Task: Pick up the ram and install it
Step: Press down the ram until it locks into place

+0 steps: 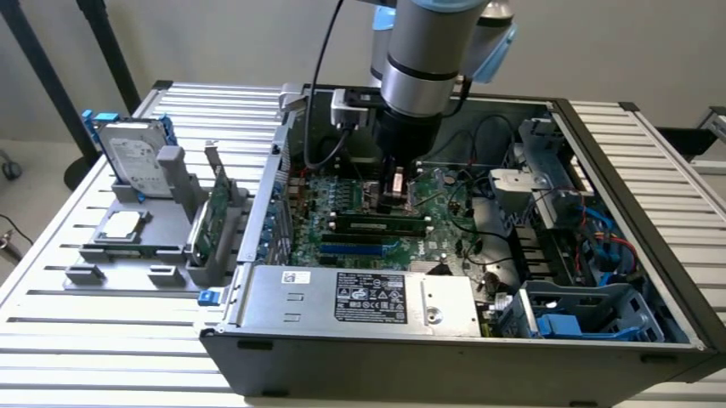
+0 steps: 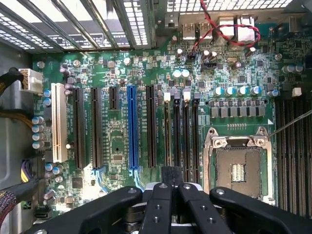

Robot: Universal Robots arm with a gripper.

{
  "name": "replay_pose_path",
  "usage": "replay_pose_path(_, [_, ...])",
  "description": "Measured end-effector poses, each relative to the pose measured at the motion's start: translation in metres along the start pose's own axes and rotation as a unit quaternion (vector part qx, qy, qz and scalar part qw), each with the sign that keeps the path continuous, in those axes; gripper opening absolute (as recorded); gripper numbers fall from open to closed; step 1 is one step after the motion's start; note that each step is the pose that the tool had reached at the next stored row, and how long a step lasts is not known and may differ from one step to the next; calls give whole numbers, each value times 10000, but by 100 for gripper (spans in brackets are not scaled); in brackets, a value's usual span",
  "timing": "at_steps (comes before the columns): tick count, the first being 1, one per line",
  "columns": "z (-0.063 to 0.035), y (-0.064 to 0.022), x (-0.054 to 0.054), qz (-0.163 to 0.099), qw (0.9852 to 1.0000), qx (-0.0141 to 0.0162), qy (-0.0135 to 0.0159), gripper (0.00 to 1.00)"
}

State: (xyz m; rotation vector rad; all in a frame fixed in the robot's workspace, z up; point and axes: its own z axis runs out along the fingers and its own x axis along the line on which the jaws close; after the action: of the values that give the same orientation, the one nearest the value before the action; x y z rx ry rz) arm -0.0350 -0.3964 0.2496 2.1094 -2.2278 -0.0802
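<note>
The ram (image 1: 376,225), a thin dark-green stick with black chips, stands on edge in a memory slot on the motherboard (image 1: 340,200) inside the open computer case (image 1: 454,348). My gripper (image 1: 397,208) reaches down into the case right at the ram's upper edge, towards the stick's end on the exterior view's right. I cannot tell whether it touches the stick. In the wrist view the gripper (image 2: 171,174) is shut, its black fingertips pressed together over the near end of the row of long memory slots (image 2: 186,136). Nothing hangs between the fingers.
A grey rack outside the case on the exterior view's left holds a hard drive (image 1: 131,153), a green expansion card (image 1: 210,217) and a small chip tray (image 1: 122,225). The power supply (image 1: 363,297) lies along the case front. A CPU socket (image 2: 239,168), blue slot (image 2: 131,126) and red wires (image 2: 224,29) surround the memory slots.
</note>
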Motion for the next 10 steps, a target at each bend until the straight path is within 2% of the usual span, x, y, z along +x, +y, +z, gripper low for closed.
replay_pose_path(3, [36, -3, -2, -18, 10000, 65, -1, 11])
replay_pose_path(5, [65, -2, -2, -34, 10000, 91, -2, 11])
replay_pose_path(7, [89, 3, -6, -52, 9999, 102, -2, 11])
replay_pose_path(10, [107, 11, -14, -79, 9999, 103, 1, 11])
